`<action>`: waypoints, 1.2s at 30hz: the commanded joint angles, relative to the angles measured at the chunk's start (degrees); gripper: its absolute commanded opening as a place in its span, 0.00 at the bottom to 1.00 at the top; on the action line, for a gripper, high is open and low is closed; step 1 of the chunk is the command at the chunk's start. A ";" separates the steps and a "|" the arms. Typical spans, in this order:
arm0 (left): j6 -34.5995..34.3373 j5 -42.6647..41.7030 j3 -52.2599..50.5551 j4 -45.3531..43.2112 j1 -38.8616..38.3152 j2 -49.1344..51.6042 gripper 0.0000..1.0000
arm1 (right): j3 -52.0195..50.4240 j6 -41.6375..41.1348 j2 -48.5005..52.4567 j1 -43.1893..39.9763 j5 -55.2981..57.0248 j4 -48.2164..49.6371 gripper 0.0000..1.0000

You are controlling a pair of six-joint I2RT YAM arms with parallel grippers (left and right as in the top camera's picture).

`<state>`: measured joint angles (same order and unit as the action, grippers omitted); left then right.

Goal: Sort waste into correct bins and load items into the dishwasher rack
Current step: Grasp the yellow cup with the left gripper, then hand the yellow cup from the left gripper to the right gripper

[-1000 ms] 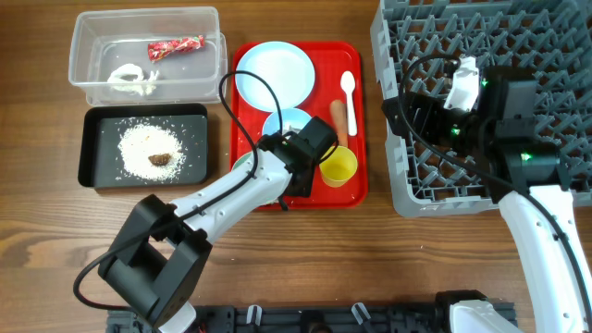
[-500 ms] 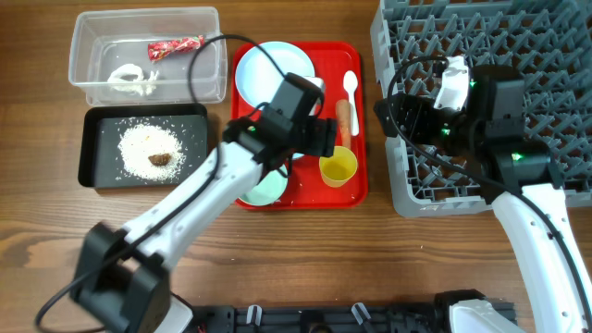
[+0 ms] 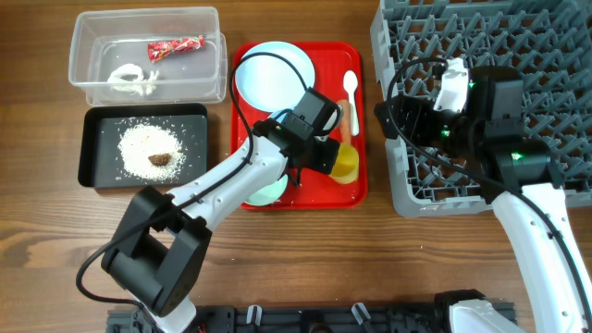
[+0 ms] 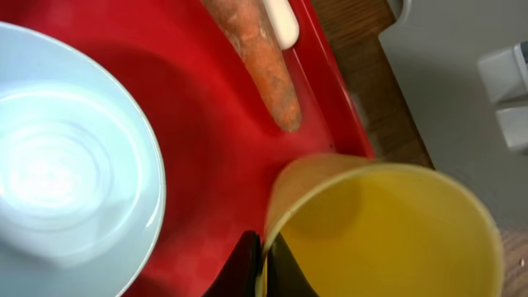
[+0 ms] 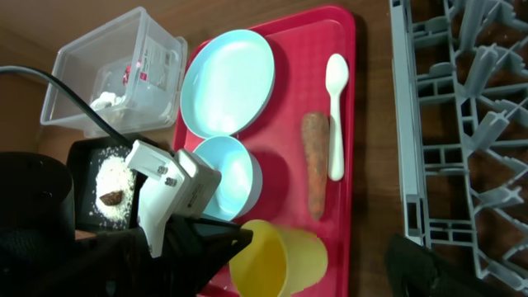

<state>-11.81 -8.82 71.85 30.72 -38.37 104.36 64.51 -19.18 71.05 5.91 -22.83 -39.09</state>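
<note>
Far to the left pincer's (image 3: pixel 329 154) left sit the clear tub (image 3: pixel 83 57) and the black tub (image 3: pixel 92 148), both well apart from it. The tubs hold the wrapper, scrap, rice and brown lump. Just left of the pincer, on the red tray (image 4: pixel 198 124), is a pale bowl (image 4: pixel 66 165). At the pincer itself, the left wrist view has the yellow cup's (image 4: pixel 388 231) wall running between the two dark fingers (image 4: pixel 247 266), one outside and one inside. I read this as pinching the cup by its near rim. The cup lies to the pincer's right, and its mouth opens toward it. Its axis looks tipped rather than upright in the right wrist view, though I cannot tell whether its base has left the tray. Beyond the cup's far side the carrot stick (image 4: pixel 266 70) lies lengthwise along the tray's right edge, apart from the cup, with the white spoon (image 5: pixel 336 107) just beside it. Farther right, past the tray lip and a strip of counter (image 3: pixel 375 139), stands the dishwasher rack (image 3: pixel 518 46), so the carry runs rightward. The right pincer (image 3: pixel 409 118) hangs over the rack's left edge. It looks spread and empty, and is nearer the rack but not on the cup. The overhead view hides the rim grip under the left wrist, and only the wrist view shows it. The overhead and right wrist views show the tubs and rack together.
</note>
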 commanded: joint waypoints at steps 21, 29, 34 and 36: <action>-5.33 -73.20 0.28 -2.97 38.10 -12.15 0.04 | 0.63 6.67 18.64 8.09 -57.51 45.18 1.00; -5.33 -73.09 0.28 -2.97 35.17 -12.11 0.04 | 0.63 2.21 18.80 13.92 -49.72 50.71 0.98; -5.33 -72.72 0.28 -3.13 34.73 -12.11 0.04 | 0.63 2.03 18.82 14.01 -49.13 50.66 0.74; -5.33 -72.70 0.28 -3.13 34.73 -12.11 0.04 | 0.63 2.05 18.80 14.01 -49.13 50.66 0.70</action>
<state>-16.88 -81.76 71.85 27.83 -3.44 93.03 64.53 -17.34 89.06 19.11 -70.57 11.22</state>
